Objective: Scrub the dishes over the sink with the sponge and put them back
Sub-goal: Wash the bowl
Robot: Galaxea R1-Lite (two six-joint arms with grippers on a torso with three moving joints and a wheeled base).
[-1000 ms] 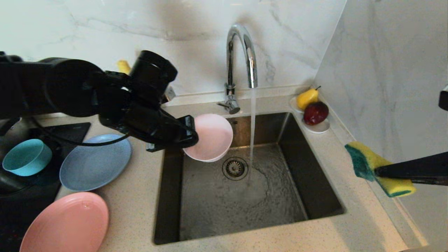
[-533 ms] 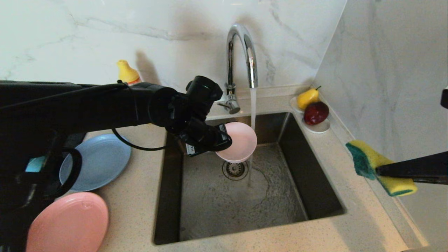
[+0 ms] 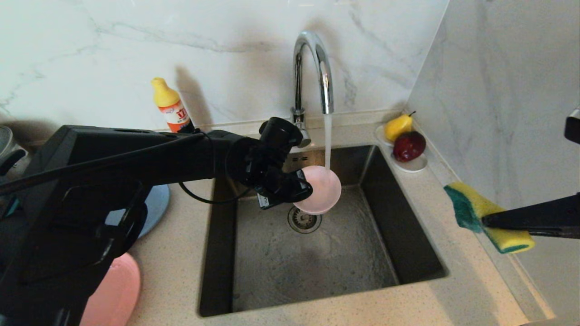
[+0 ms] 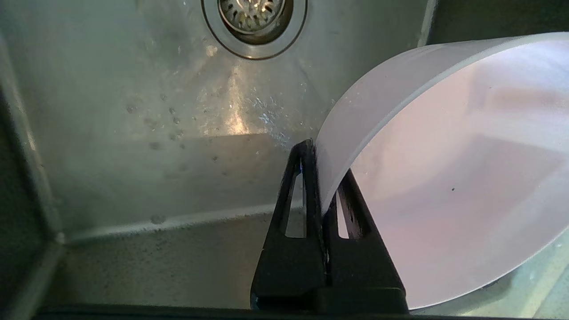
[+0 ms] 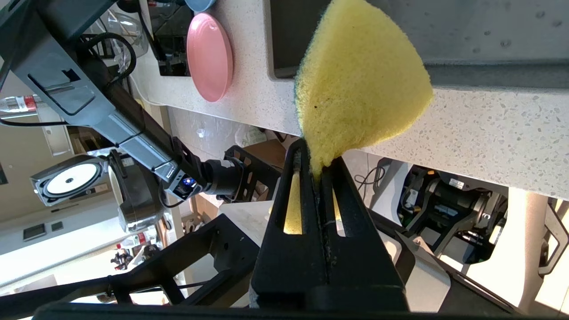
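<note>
- Pale pink bowl (image 3: 321, 189): held over the sink (image 3: 408, 267), just above and behind the drain strainer (image 3: 304, 218), tilted with its opening toward the faucet (image 3: 312, 68); the water stream (image 3: 327, 140) lands on it.
- Handling, judged: thin-walled matte plastic, so light and stiff, unlikely to break. Wet it will be slippery, and water filling it adds load on a one-sided rim pinch.
- Left gripper (image 4: 321, 178): jaws clamped across the bowl's rim wall, one finger inside, one outside. The rim looks like the only workable hold; the side opposite stays free for scrubbing.
- Sponge (image 3: 487, 217): soft foam, squashed where pinched, green face toward the sink. It sits well right of the sink, over the worktop (image 3: 453, 290) edge.
- Right gripper (image 5: 316, 165): closed on the sponge's end, idle there.
- Left of the sink: blue plate (image 3: 156, 203), pink plate (image 3: 115, 292), both partly hidden by the left arm.
</note>
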